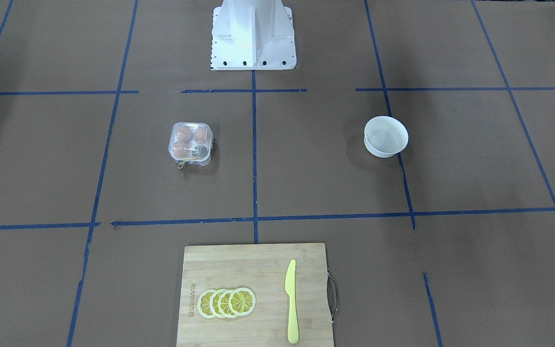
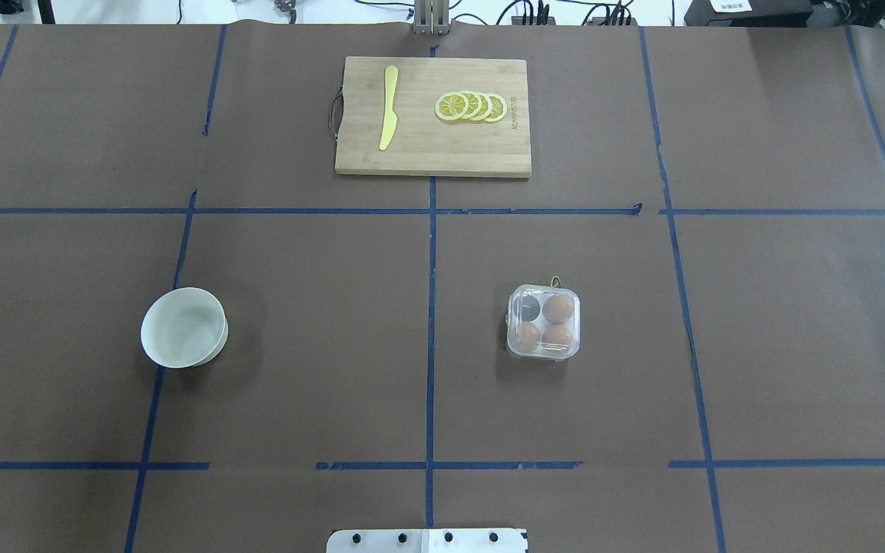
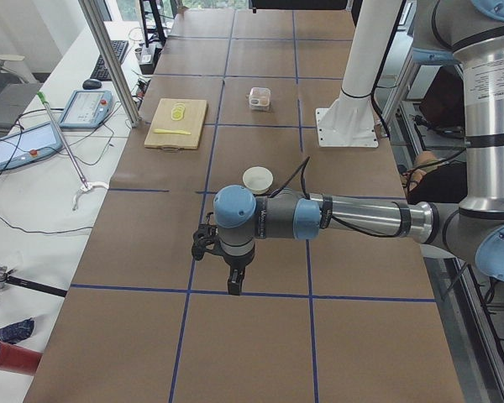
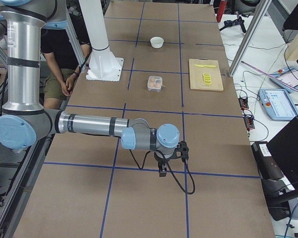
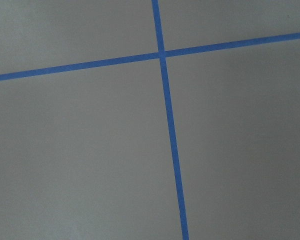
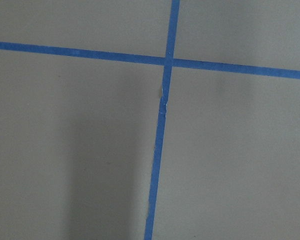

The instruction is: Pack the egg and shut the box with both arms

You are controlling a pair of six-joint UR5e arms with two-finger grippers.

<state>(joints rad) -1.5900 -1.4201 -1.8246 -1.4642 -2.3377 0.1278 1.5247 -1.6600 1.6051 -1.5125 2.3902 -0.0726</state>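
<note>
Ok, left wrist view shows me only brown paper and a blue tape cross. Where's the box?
Observer: The box sits on the robot's right half of the table, far from the left gripper.
Operator: How full is it?
Observer: Three brown eggs; the fourth cell looks dark, no brown egg there.
Operator: Anything in the bowl?
Observer: The white bowl, on the robot's left half, looks empty.

Left hand (image 3: 233, 285) and right hand (image 4: 162, 171) raised, downward-facing.
</note>
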